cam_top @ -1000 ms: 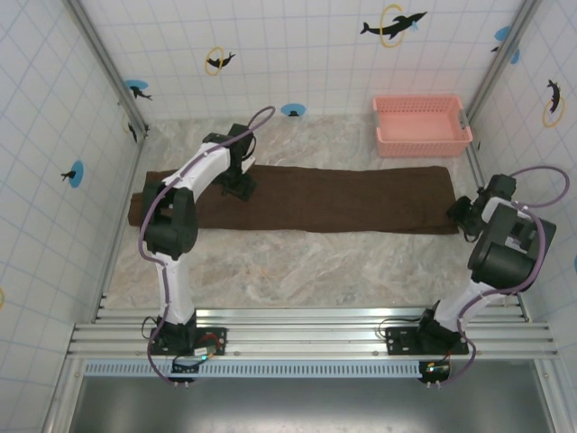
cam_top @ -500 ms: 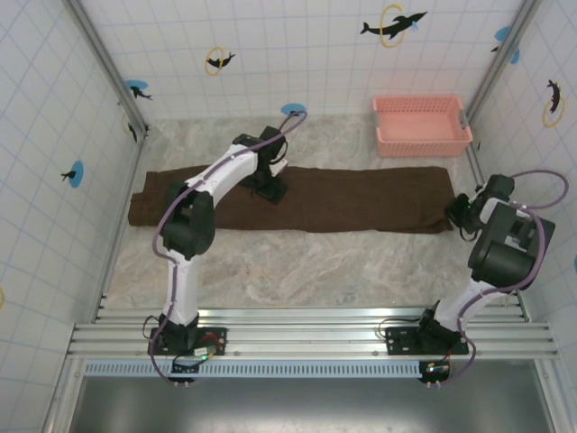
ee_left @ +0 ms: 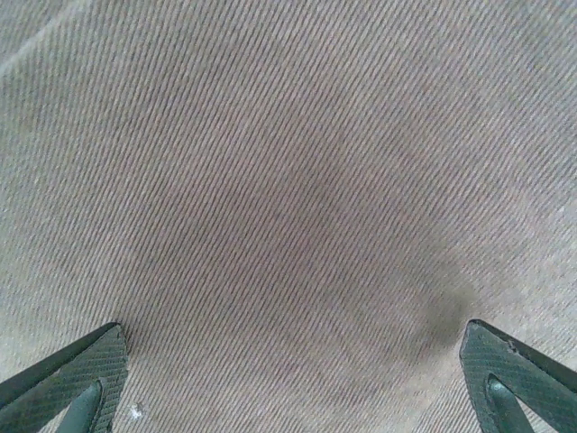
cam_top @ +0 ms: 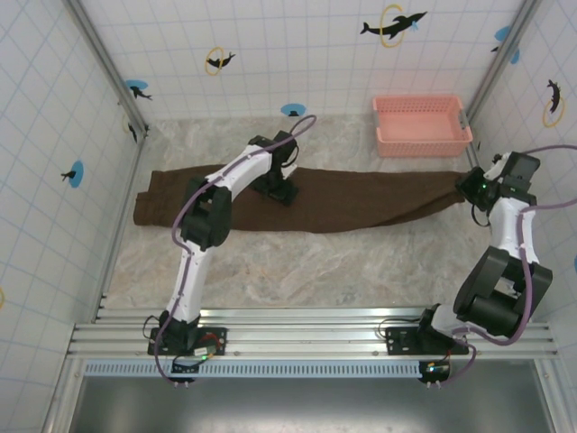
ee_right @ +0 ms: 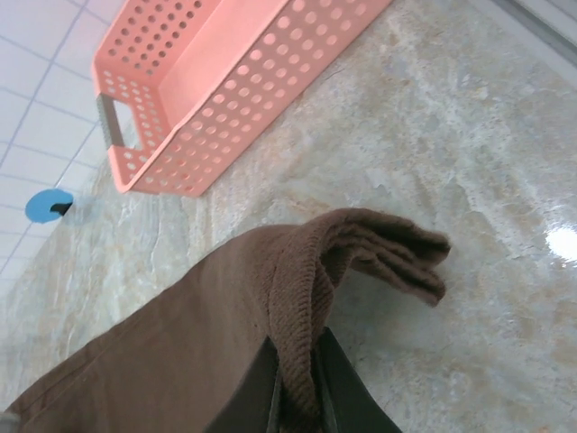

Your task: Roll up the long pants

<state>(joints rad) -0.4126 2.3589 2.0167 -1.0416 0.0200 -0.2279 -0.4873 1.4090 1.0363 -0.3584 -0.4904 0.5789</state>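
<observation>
The pants [cam_top: 315, 203] are lifting off the tabletop [cam_top: 315, 271] at their right end, newly pinched by the right jaws, while the wide-open left jaws are shifting rightward along the cloth, readying the roll.

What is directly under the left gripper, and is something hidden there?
Under the open left gripper lies the brown cloth of the long pants, spread flat. The table beneath that spot is covered by the cloth and cannot be seen.

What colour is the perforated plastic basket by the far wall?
The perforated plastic basket is salmon pink, clearest in the right wrist view.
</observation>
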